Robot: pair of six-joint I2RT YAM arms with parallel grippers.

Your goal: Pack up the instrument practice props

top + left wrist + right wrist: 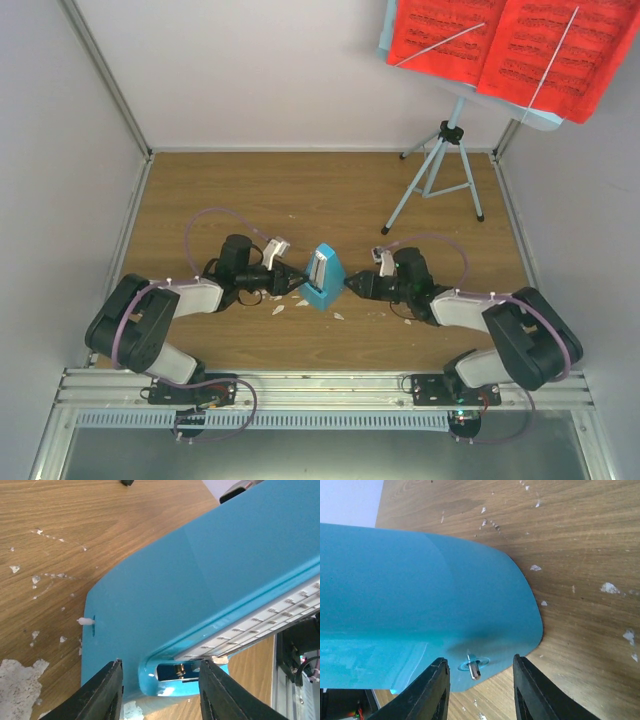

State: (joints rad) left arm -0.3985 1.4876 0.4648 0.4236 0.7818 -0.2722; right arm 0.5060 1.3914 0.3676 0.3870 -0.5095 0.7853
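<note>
The small blue box (322,277) stands on the wooden table (250,200) between my two arms. My left gripper (298,275) is at its left side. In the left wrist view the left gripper (160,667) is open, its tips close against the box (200,580) near the white scale. My right gripper (350,287) is at the box's right side. The right wrist view shows the right gripper (480,662) part shut around a small metal pin (474,670) on the box (420,595). At the back right stands the pale-blue music stand (440,170), holding red sheet-music pages (510,45).
Small white scraps (280,308) lie on the wood around the box, more of them in the wrist views (17,675) (610,587). White walls and metal frame posts (105,80) close in the table on three sides. The stand's tripod legs (475,205) spread over the back right corner.
</note>
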